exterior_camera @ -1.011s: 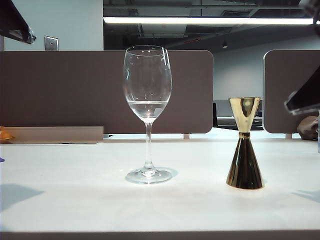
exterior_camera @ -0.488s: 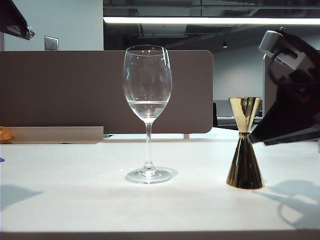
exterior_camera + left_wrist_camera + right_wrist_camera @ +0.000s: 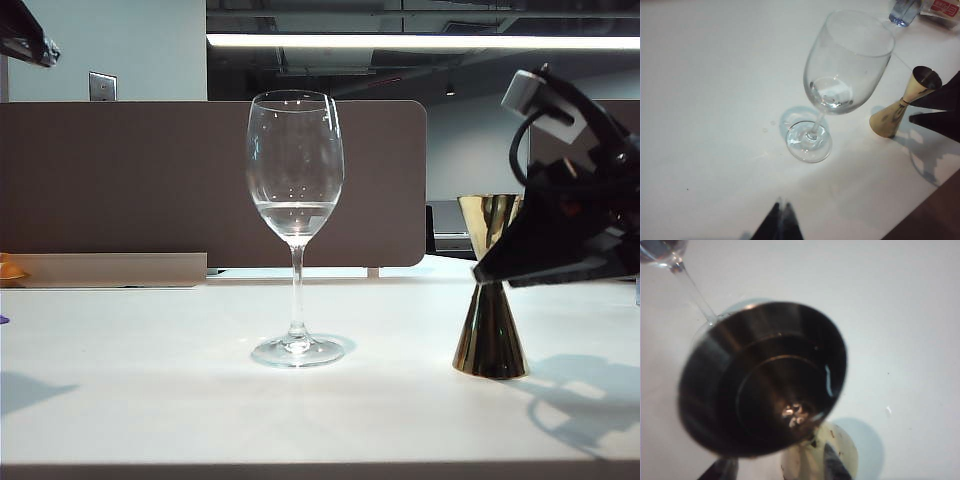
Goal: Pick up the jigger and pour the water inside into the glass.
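Left gripper (image 3: 780, 220) hanging above the table (image 3: 150, 400), fingers pressed together. Glass (image 3: 295, 225) standing centre, holding a little water (image 3: 294, 215). Jigger (image 3: 489, 320) standing upright to its right, right gripper (image 3: 500, 268) spreading wide around its waist, not yet squeezing.

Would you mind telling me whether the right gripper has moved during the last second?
Yes: the right gripper has come in from the exterior view's right edge, leftward, reaching the standing jigger.
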Controlling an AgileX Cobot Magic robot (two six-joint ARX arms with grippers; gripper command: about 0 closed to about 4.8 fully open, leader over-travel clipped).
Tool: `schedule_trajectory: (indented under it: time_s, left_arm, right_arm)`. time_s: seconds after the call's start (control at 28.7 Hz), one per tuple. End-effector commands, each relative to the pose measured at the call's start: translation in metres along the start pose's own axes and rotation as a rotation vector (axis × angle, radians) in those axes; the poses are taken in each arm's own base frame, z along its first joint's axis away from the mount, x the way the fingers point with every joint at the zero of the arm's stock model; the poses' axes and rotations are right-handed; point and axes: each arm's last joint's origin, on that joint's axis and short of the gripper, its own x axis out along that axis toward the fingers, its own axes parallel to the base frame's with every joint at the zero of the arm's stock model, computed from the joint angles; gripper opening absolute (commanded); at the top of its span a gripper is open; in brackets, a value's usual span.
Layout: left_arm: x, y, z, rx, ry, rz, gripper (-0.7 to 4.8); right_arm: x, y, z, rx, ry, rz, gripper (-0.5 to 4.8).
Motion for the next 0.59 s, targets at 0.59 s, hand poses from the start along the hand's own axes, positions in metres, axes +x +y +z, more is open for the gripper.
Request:
schedule_trajectory:
  time_s: [0.59]
  left_arm:
    - [-0.004,-0.001,0.0,0.001,-0.001,-0.001,-0.04]
  right_arm:
    - [0.021,-0.008,0.003,-0.025,-0.088,-0.025,2.2]
